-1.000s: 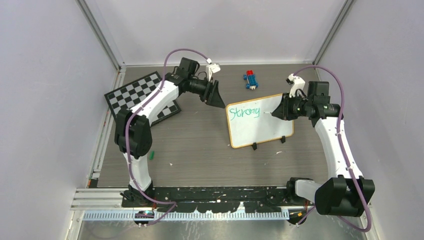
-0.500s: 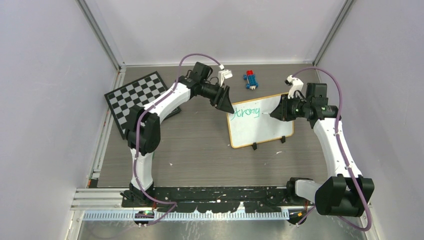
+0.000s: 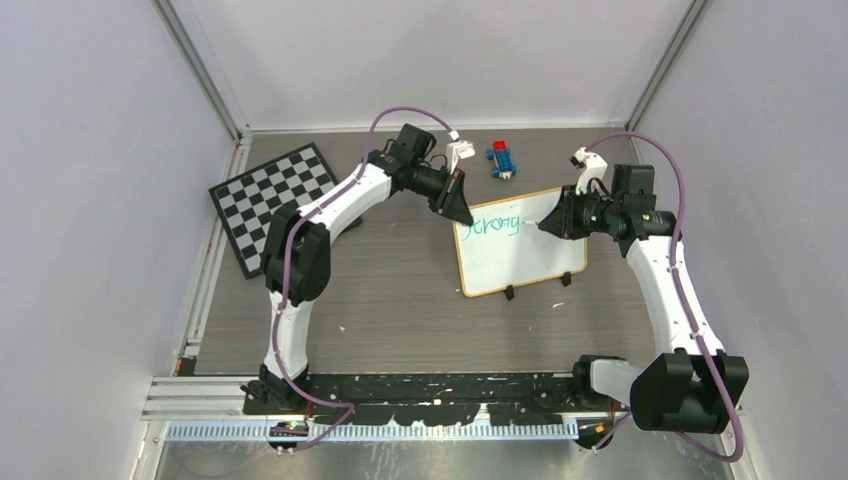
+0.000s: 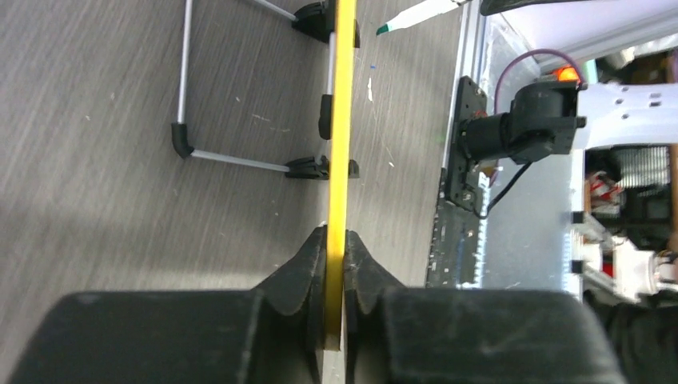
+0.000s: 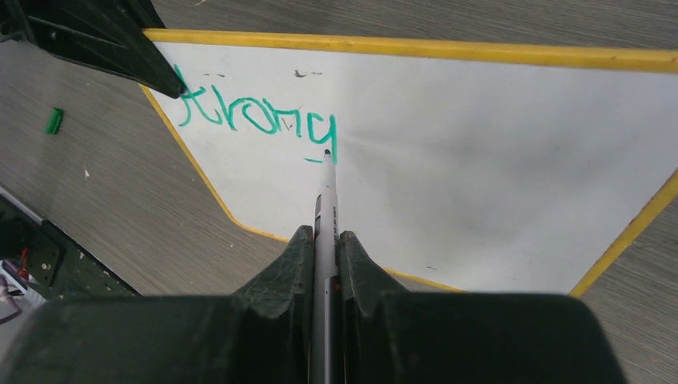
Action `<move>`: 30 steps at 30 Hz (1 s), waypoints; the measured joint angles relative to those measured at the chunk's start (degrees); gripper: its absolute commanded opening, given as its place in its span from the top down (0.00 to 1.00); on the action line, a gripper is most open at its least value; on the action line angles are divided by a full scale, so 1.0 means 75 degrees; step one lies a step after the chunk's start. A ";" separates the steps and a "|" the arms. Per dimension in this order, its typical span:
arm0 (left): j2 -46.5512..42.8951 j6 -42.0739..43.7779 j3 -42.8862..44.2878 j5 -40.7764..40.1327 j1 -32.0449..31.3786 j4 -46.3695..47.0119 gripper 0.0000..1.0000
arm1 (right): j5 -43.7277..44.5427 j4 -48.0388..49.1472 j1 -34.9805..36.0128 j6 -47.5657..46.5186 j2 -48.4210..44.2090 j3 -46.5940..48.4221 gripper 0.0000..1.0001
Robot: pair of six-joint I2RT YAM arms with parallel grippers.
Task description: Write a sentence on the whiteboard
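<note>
The whiteboard [image 3: 520, 255] stands tilted on the table at right of centre, white with a yellowish frame. The sentence [image 3: 496, 225] is one green word, "Strong" [image 5: 260, 120], along its top. My left gripper [image 3: 462, 212] is shut on the board's upper left frame edge; in the left wrist view the frame [image 4: 344, 120] runs edge-on between the closed fingers of the gripper [image 4: 336, 236]. My right gripper [image 5: 324, 234] is shut on a grey marker [image 5: 324, 192], whose tip is near the last letter. The left fingers hide part of the first letter.
A checkerboard [image 3: 270, 195] lies at the far left. Blue and red toy blocks [image 3: 503, 160] sit behind the board. The board's wire stand [image 4: 184, 136] and black clips [image 3: 508, 293] rest on the table. A small green cap [image 5: 53, 121] lies left of the board.
My left arm moved a short way right to the board's left edge, and its jaws closed on the frame. The right gripper and marker stayed almost still.
</note>
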 measured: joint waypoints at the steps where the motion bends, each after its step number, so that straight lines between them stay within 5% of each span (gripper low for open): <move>1: 0.0050 0.0085 0.0082 -0.0035 -0.0003 -0.0082 1.00 | -0.0020 -0.0003 0.0000 0.0000 0.0000 0.0003 1.00; 15: 0.0455 0.2092 0.1967 -0.0568 -0.0012 -0.2841 1.00 | -0.0242 -0.0131 0.0000 -0.0009 -0.0198 0.0140 1.00; 23: 0.0522 0.1754 0.1623 -0.0411 -0.0012 -0.2439 0.98 | -0.0230 -0.0114 0.0000 -0.0015 -0.0195 0.0140 1.00; 30: 0.0525 0.1466 0.1422 -0.0309 -0.0032 -0.2052 0.82 | -0.0099 -0.0114 0.0017 -0.0160 -0.0181 0.0140 1.00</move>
